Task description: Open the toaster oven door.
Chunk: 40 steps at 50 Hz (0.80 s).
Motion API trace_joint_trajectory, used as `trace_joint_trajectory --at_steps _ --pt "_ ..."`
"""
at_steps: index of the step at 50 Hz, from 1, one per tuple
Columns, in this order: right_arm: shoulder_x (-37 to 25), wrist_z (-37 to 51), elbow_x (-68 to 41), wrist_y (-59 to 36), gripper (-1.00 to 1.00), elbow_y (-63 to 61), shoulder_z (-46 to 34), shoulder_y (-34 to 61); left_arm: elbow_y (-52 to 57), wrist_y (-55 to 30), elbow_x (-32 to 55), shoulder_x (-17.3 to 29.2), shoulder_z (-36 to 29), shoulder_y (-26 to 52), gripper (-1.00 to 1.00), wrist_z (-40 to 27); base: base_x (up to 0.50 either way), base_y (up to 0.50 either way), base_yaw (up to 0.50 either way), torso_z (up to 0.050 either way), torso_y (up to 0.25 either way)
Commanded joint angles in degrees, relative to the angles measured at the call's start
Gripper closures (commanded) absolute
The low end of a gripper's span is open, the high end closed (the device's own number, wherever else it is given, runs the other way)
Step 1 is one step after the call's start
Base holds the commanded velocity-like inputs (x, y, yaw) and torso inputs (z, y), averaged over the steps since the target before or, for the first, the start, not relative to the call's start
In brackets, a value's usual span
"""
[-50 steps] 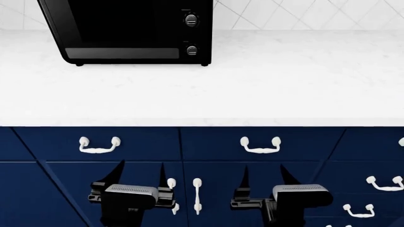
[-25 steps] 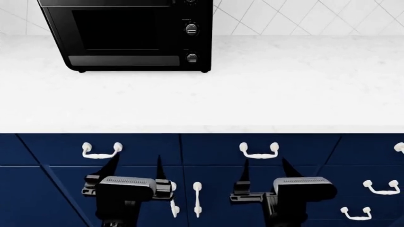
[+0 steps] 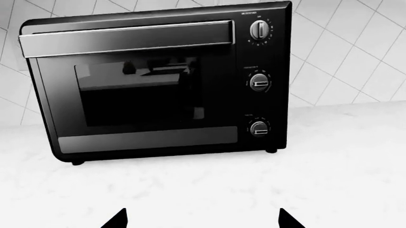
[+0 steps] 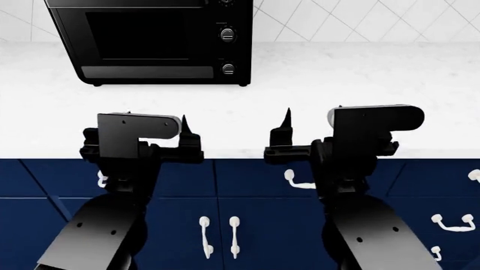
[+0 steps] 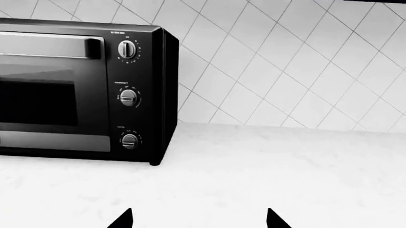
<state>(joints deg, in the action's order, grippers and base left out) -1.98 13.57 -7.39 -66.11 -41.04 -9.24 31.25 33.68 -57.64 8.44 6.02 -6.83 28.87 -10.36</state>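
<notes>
the toaster oven (image 4: 154,42) sits in the upper left of the head view, at the back of the white marbled tabletop (image 4: 360,90), cropped at the top so only two knobs show. the left wrist view takes in the whole front: the door (image 3: 136,90) is shut, its glass window dark and reflective, with the horizontal bar handle (image 3: 127,39) across the top and all three knobs (image 3: 259,81) in a column at the right. the right wrist view catches only the oven's right part, the knob column (image 5: 129,97) and the handle's end, plus the diamond-laid white tile wall (image 5: 285,61) behind

in the head view both arms are raised over the tabletop's front edge, well apart from the oven. the left gripper (image 4: 154,135) and the right gripper (image 4: 311,132) each have their fingers spread wide and hold nothing; each wrist view shows just two dark fingertips (image 3: 117,219) far apart at the bottom of the frame. below the tabletop run navy cabinet fronts (image 4: 248,225) with white handles (image 4: 218,236)
</notes>
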Motion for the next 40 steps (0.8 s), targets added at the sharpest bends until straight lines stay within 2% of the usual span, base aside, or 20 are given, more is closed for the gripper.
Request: trace_joint_trajectory --at_steps 1,9,20,31,40 --pt "0.0 2.3 -2.2 -6.2 -1.0 1.9 -2.2 10.6 1.6 -11.7 1.5 -0.1 -0.9 10.4 -1.0 -0.5 0.0 0.0 0.0 0.0 0.0" --pt "-1.4 3.7 -2.1 -9.4 -1.0 -1.2 -4.7 14.1 4.2 -18.9 2.3 0.0 -1.5 15.5 -1.0 -1.1 0.0 0.0 0.0 0.0 0.0" --pt "-0.3 3.5 -4.1 -16.5 -1.0 -1.5 -1.1 20.6 3.9 -26.8 3.7 -0.5 -1.3 24.3 -1.0 -1.0 0.0 0.0 0.0 0.0 0.0" --pt "-0.9 3.1 -6.0 -17.9 -1.0 -1.1 -0.1 23.3 1.3 -26.9 3.7 -1.7 0.4 27.3 -1.0 -2.1 0.08 0.0 0.0 0.0 0.0" --pt "-1.6 2.9 -7.0 -17.4 -1.0 -0.9 0.9 23.9 0.3 -27.6 3.7 -1.8 0.1 29.6 -1.0 -3.4 0.38 0.0 0.0 0.0 0.0"
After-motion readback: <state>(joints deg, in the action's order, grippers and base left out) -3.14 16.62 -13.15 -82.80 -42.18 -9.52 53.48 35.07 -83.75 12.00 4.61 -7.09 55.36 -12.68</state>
